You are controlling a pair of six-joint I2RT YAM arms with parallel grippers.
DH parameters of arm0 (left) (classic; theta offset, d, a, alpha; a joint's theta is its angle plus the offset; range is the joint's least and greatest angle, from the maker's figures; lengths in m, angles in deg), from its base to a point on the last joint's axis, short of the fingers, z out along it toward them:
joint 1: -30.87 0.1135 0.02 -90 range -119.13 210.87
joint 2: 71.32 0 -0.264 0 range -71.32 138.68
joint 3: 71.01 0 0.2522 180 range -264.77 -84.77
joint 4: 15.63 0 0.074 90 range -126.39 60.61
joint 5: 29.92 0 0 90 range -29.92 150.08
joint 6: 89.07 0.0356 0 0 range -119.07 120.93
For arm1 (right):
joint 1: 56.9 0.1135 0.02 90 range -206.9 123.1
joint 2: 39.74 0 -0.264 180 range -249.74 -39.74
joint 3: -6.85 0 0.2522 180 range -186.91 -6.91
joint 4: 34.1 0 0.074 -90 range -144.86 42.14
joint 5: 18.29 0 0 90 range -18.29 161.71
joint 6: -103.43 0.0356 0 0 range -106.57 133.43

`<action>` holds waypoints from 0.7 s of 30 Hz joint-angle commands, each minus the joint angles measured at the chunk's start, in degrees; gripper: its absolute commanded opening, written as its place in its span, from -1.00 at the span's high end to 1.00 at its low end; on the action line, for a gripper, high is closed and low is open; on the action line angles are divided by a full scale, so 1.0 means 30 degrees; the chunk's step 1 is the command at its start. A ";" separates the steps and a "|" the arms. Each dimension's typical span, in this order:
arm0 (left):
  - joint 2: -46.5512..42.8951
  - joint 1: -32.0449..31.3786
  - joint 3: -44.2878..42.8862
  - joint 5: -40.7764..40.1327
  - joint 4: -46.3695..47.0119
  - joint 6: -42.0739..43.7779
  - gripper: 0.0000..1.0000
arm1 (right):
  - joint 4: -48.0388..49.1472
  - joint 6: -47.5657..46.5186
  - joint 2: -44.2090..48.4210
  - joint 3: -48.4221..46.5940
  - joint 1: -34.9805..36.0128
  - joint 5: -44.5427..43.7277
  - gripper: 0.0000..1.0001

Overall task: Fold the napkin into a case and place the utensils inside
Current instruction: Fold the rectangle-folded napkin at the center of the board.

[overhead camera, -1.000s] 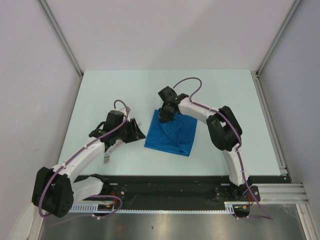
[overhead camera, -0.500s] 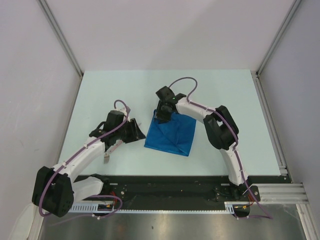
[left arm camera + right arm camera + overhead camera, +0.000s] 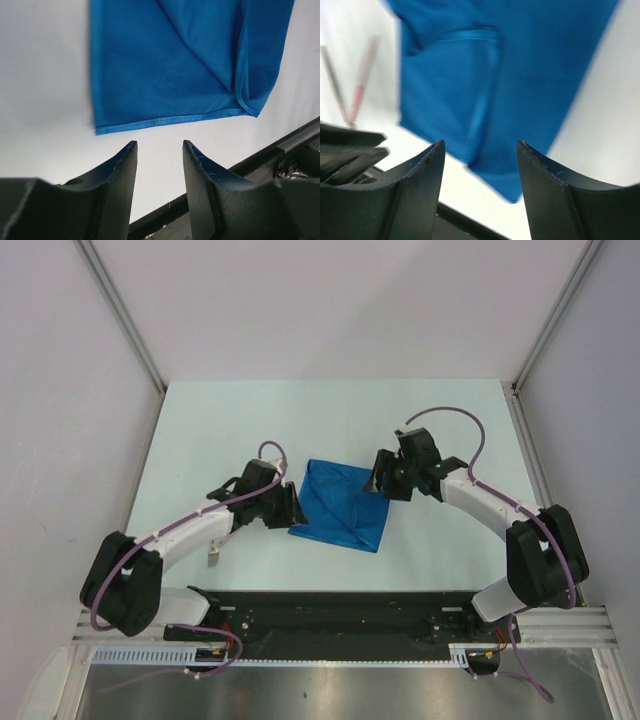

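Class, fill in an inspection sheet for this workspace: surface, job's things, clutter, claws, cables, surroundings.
Surface: pale table, flat.
Job's things: blue napkin folded, lying flat at centre; a silver utensil lies to its left, not inside.
Clutter: nothing seen.
Claws: left claw open, empty, just short of the napkin's edge; right claw open, empty, over the napkin.
Cables: purple cables looped clear of the napkin.
Surroundings: white walls; black rail at the near edge.
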 commanded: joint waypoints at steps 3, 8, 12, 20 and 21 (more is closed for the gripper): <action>0.1775 -0.1100 -0.0518 -0.1447 0.1770 -0.1172 0.13 | 0.4671 -0.2658 -0.1690 0.0789 -0.0831 0.3225 -0.27; 0.1923 -0.1100 -0.0222 -0.1976 0.1598 -0.1202 0.14 | 0.5697 -0.2864 -0.4679 -0.0474 -0.1124 0.4161 -0.24; 0.1543 -0.1071 0.0128 -0.2036 0.1538 -0.1407 0.14 | 0.5757 -0.2923 -0.6087 -0.0944 -0.1212 0.4250 -0.19; 0.0255 -0.1100 0.0130 -0.2386 0.0866 -0.1378 0.14 | 0.8005 -0.2046 -0.7376 -0.0418 -0.1008 0.5158 0.08; 0.0108 -0.1100 0.0071 -0.2474 0.0777 -0.1378 0.14 | 0.8159 -0.1957 -0.7436 -0.0446 -0.0949 0.5361 0.16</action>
